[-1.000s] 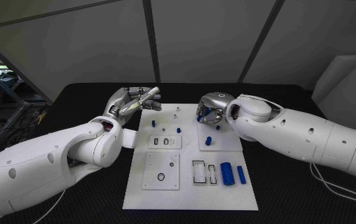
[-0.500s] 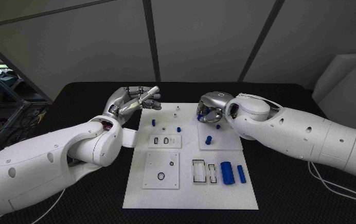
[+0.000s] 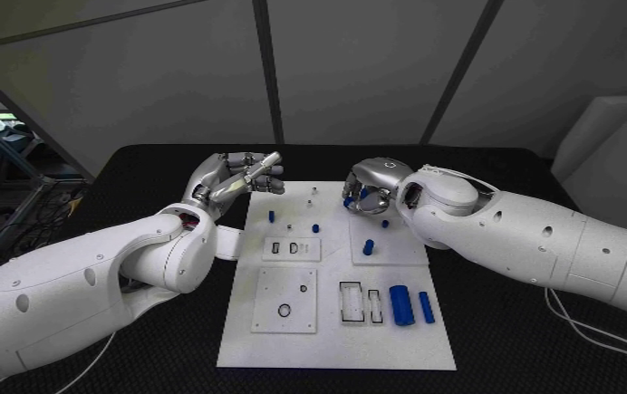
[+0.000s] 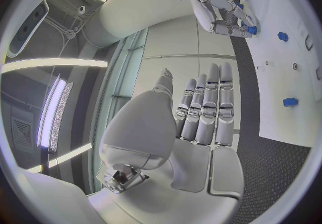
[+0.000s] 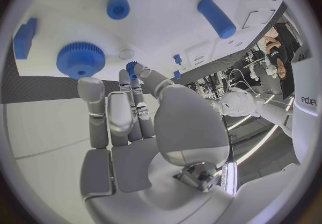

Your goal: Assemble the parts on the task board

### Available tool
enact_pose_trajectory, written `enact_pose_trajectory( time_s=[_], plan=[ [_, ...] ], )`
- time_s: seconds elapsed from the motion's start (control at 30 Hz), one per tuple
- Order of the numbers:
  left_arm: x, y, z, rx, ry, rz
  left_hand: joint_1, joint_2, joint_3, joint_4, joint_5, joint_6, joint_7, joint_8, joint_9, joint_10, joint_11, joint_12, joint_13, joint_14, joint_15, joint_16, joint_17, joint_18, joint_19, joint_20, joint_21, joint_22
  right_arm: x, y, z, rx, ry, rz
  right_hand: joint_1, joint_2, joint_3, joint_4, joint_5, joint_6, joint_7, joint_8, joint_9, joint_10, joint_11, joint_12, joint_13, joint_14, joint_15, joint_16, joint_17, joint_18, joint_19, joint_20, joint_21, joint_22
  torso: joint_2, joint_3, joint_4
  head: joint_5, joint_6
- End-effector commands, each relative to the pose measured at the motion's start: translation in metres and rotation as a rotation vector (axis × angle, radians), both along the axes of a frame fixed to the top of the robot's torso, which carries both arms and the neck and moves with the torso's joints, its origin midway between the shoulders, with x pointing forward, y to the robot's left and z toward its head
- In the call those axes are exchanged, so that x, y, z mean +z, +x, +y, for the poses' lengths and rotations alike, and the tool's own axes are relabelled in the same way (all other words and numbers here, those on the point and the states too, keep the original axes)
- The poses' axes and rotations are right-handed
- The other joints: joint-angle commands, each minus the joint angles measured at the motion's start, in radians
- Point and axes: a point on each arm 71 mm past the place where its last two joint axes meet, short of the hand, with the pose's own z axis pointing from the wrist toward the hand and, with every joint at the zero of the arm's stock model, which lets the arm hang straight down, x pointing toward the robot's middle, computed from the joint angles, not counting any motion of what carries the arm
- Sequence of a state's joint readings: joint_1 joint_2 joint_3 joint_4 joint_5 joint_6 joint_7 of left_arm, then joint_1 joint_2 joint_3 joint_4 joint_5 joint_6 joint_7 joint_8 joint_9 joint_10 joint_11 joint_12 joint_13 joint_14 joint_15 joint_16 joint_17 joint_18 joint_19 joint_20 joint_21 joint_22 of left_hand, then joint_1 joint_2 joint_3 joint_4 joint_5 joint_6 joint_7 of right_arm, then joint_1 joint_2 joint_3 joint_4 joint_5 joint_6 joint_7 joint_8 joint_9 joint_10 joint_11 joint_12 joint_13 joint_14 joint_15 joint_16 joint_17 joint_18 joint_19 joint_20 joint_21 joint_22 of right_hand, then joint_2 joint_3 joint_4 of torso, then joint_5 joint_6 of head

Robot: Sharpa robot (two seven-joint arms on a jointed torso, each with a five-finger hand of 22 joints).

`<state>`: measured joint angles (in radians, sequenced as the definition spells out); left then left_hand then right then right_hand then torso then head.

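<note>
The right hand [image 3: 370,187] hangs over the far right part of the task board [image 3: 333,340], its fingers curled downward. In the right wrist view a small blue gear [image 5: 131,66] sits pinched between its fingertips [image 5: 136,71], just above the board. Close by on the board lie a larger blue gear [image 5: 80,58], a short blue round peg [image 5: 118,7] and a blue cylinder [image 5: 216,17].

The left hand [image 3: 238,177] is raised by the board's far left corner, over the black worktop [image 3: 523,340]. Its fingers [image 4: 209,107] lie straight and side by side, and it holds nothing.

In the head view, further small blue pieces stand near the far middle of the board [image 3: 272,216] [image 3: 316,228], and one [image 3: 367,248] rests on the right raised plate. Two blue cylinders [image 3: 400,304] [image 3: 425,307] lie side by side near the right edge, beside two rectangular slots [image 3: 351,302].
</note>
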<state>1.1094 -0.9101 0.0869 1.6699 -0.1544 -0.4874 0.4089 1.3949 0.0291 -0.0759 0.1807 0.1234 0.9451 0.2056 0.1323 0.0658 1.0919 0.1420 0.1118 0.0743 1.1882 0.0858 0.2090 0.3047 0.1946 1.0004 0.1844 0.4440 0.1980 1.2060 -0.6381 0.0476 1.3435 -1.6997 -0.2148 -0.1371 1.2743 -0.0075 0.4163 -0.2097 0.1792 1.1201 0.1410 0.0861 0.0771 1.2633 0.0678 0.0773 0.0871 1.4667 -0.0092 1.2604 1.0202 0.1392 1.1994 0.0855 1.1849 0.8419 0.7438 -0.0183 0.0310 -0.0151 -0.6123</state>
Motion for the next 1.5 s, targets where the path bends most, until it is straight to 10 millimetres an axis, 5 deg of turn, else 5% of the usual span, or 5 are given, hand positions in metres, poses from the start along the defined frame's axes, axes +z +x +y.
enact_pose_trajectory(
  time_s=[0.03, 0.2, 0.4, 0.77, 1.5],
  plan=[
    [0.001, 0.000, -0.001, -0.013, 0.001, -0.009, -0.011, -0.002, -0.007, -0.001, -0.003, 0.000, 0.004, -0.007, 0.000, 0.001, 0.007, -0.006, -0.001, 0.001, 0.003, -0.006, 0.001, -0.014, 0.001, 0.007, 0.007, 0.002, 0.014, 0.000, 0.005, 0.006, 0.089, -0.104, 0.006, 0.001, 0.008, 0.000, -0.001, 0.006, 0.000, 0.003, 0.000, 0.006, -0.001, 0.002, 0.000, 0.031, -0.003, 0.006, 0.003, -0.008, 0.006, 0.000, 0.006, 0.005, 0.000, -0.0013, -0.0001, 0.001, 0.003],
    [0.001, 0.001, 0.000, -0.012, 0.000, -0.008, -0.011, -0.002, -0.007, -0.001, -0.003, 0.000, 0.004, -0.007, 0.000, 0.001, 0.007, -0.006, -0.001, 0.001, 0.003, -0.006, 0.001, -0.014, 0.001, 0.007, 0.007, 0.002, 0.018, 0.006, 0.016, 0.011, 0.112, -0.126, 0.008, 0.001, 0.016, 0.001, 0.004, 0.008, 0.001, 0.002, 0.000, 0.006, 0.000, 0.001, -0.001, 0.031, -0.003, 0.011, 0.008, -0.009, 0.006, 0.000, 0.011, 0.010, 0.002, 0.0002, 0.0007, 0.000, 0.008],
    [0.000, 0.001, -0.001, -0.013, -0.007, 0.000, -0.012, -0.001, -0.007, -0.001, -0.003, 0.001, 0.004, -0.007, 0.000, 0.002, 0.007, -0.006, 0.000, 0.000, 0.004, -0.007, 0.002, -0.014, 0.000, 0.007, 0.007, 0.002, 0.017, 0.015, 0.030, 0.014, 0.115, -0.121, -0.002, -0.007, 0.020, 0.009, 0.014, 0.007, 0.003, -0.001, -0.001, 0.006, 0.002, -0.003, -0.002, 0.031, -0.002, 0.018, 0.017, -0.010, 0.005, 0.003, 0.018, 0.017, 0.003, -0.0031, 0.0044, -0.002, 0.008],
    [0.000, 0.001, -0.005, -0.013, -0.010, 0.005, -0.006, -0.001, -0.008, -0.005, -0.002, 0.003, 0.004, -0.008, 0.000, 0.004, 0.007, -0.007, 0.000, -0.001, 0.004, -0.011, 0.004, -0.014, -0.001, 0.008, 0.007, 0.002, 0.011, 0.026, 0.053, 0.022, 0.097, -0.100, -0.019, -0.021, 0.019, 0.025, 0.017, 0.004, 0.004, -0.006, -0.002, 0.004, 0.003, -0.007, -0.003, 0.031, 0.000, 0.029, 0.028, -0.010, 0.003, 0.005, 0.026, 0.025, 0.005, -0.0028, 0.0052, 0.006, 0.005],
    [0.001, 0.000, -0.005, -0.012, -0.009, 0.007, -0.004, -0.001, -0.008, -0.007, -0.002, 0.004, 0.005, -0.008, 0.000, 0.004, 0.007, -0.008, 0.000, -0.001, 0.004, -0.013, 0.006, -0.014, -0.002, 0.008, 0.007, 0.002, 0.003, 0.037, 0.061, -0.004, 0.033, -0.050, -0.024, -0.025, 0.018, 0.031, 0.011, 0.003, 0.004, -0.007, -0.002, 0.004, 0.003, -0.008, -0.004, 0.031, 0.001, 0.034, 0.033, -0.011, 0.004, 0.006, 0.030, 0.032, 0.006, -0.0037, 0.0050, 0.005, -0.001]
  ],
)
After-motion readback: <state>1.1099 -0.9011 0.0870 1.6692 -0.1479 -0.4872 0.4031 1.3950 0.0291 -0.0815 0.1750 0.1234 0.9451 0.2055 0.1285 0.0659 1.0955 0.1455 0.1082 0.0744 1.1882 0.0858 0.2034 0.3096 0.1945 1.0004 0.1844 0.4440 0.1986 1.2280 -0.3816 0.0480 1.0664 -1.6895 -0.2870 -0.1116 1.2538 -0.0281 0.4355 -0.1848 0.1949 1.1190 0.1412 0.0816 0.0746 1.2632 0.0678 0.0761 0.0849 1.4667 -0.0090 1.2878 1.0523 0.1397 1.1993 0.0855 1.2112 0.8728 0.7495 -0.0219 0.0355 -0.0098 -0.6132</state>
